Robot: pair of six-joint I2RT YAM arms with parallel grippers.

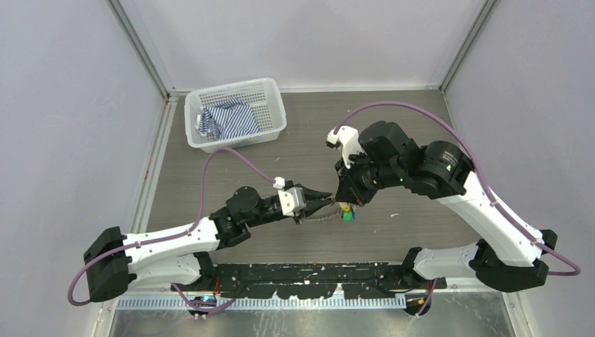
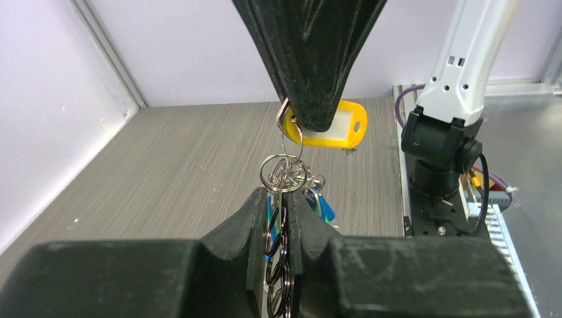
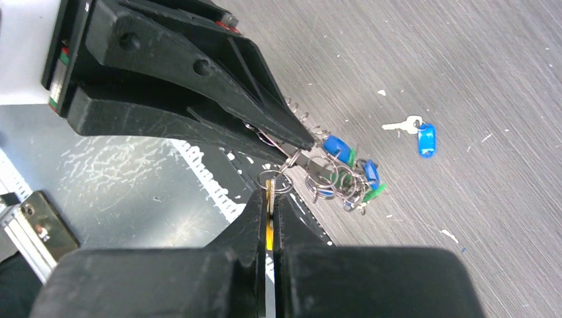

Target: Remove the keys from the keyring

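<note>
At the far-left corner of your counter (image 1: pixel 316 133) sits a white mesh basket (image 1: pixel 238 84) with a blue-and-white striped cloth (image 1: pixel 228 121) bundled inside it. Your left end effector (image 2: pixel 280 202) reaches in from the left, about midway along the near edge. It is clenched on the keyring (image 2: pixel 278 258), with the ring standing on edge between its two fingers. The keys (image 3: pixel 341 175) bunch together just past those fingertips in a tangle of silvery metal with blue and green tags. The bunch looks to hang slightly clear of the counter, though the overhead view is too small for you to be sure. A cluster of small split rings (image 2: pixel 283 173) sits right above the left fingertips and links up to a yellow tag (image 2: pixel 338 129). Your right end effector (image 3: pixel 270 199) comes down from the right and is pinched shut on that yellow tag, tip to tip with the left one. Further right, lying flat on the counter and well apart from the bunch, is a loose key with a blue tag (image 3: pixel 425 139).
</note>
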